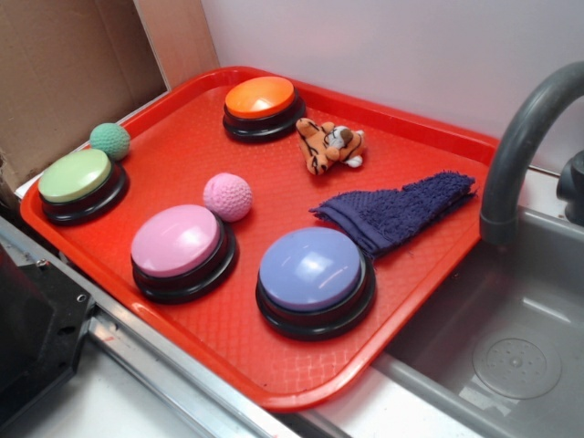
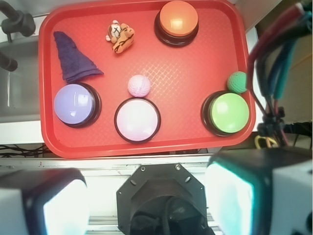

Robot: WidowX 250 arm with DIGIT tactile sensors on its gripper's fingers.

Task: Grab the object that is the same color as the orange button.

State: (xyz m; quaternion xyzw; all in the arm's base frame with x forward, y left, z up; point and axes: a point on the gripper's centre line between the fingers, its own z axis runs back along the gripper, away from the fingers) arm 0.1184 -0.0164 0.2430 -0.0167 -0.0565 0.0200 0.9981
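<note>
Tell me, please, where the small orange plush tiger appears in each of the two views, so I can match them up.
Exterior view: the plush tiger lies at the far side of the red tray, just right of the orange button.
Wrist view: the tiger lies near the top of the tray, left of centre, to the left of the orange button.
Shared landmark: the orange button, beside the tiger in both views.

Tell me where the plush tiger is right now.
The plush tiger lies on the red tray near its far edge, between the orange button and the dark blue cloth.
</note>
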